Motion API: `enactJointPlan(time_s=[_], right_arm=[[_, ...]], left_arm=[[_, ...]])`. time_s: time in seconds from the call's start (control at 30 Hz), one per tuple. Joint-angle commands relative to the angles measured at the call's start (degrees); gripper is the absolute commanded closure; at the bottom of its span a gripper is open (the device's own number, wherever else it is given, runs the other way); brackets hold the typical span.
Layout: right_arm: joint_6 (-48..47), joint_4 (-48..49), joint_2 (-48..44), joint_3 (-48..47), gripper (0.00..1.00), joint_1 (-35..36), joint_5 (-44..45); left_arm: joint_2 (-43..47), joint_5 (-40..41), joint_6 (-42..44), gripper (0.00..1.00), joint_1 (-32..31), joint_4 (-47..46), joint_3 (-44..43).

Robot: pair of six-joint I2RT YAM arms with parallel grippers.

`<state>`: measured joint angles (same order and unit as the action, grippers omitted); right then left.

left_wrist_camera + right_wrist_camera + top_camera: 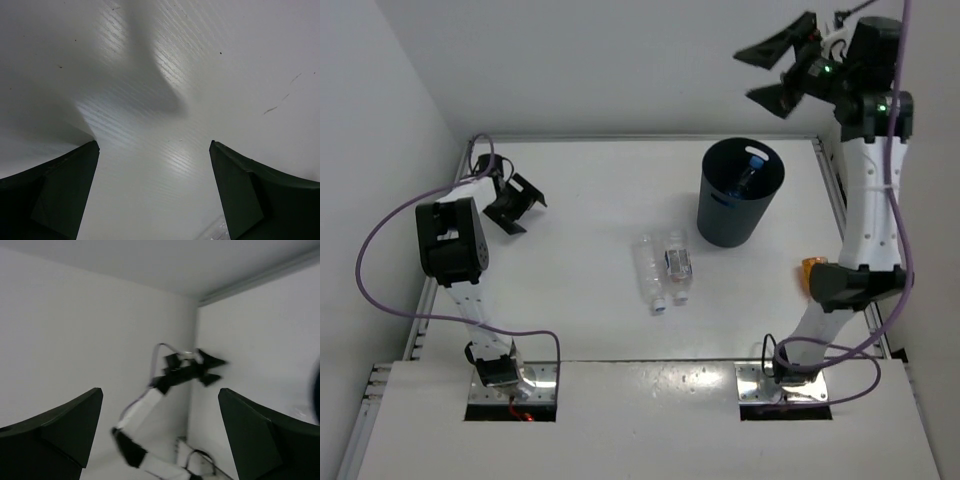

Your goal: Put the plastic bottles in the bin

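While the left gripper [517,197] and right gripper [752,75] stand open and empty, two bottles [653,272] lie side by side mid-worktop, near the bin [723,218]; a third bottle [750,176] sits inside. Probably light, thin-walled and slippery: grip mid-body, gently.

The bin [728,215] is black plastic, smooth with a dull sheen. The bottles [652,272] are clear, crinkled plastic that catches the light. The white surface [165,100] is finely ribbed and faintly glossy. The left end effector [153,147] has dark, matt fingers [65,190].
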<state>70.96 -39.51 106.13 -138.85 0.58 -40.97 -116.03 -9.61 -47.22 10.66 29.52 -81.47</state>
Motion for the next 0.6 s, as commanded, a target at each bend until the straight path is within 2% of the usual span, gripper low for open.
enactJointPlan(time_s=[0.0, 0.03, 0.07, 0.17, 0.2, 0.3, 0.37, 0.47, 0.57], right_arm=[[-28.02, -31.41, -4.86, 6.19, 0.0, -1.98, 13.68], [-29.89, -32.47, -6.53, 8.39, 0.0, -1.99, 17.81], [-32.35, -34.39, -9.16, 8.42, 0.0, -1.99, 27.25], [-33.77, -33.19, -15.83, 11.4, 0.0, -2.51, 44.36], [-33.78, -32.14, -17.86, 14.36, 0.0, -2.51, 51.45], [-28.45, -29.14, -25.76, 22.26, 0.0, -2.51, 63.24], [-26.06, -27.39, -29.29, 26.33, 0.0, -3.04, 66.18], [-24.2, -23.44, -36.15, 38.16, 0.0, -3.04, 68.91], [-20.87, -27.09, -35.91, 40.67, 0.0, -3.56, 74.97]], left_arm=[[1.86, 0.55, 0.11, 0.0, 1.03, 1.68, 1.14], [1.86, 0.55, 0.11, 0.0, 1.03, 1.68, 1.14], [1.86, 0.55, 0.63, 0.0, 1.03, 1.68, 1.14], [1.86, 0.55, 0.64, 0.0, 1.03, 1.68, 1.14], [1.86, 0.55, 0.64, 0.0, 1.03, 1.68, 1.14], [1.86, 0.55, 0.64, 0.0, 1.03, 1.68, 1.14], [1.86, 0.55, 0.64, 0.0, 1.03, 1.68, 1.67], [1.86, 0.55, 1.17, 0.0, 1.03, 1.68, 1.67], [1.86, 0.55, 1.17, 0.0, 1.03, 1.68, 1.67]])
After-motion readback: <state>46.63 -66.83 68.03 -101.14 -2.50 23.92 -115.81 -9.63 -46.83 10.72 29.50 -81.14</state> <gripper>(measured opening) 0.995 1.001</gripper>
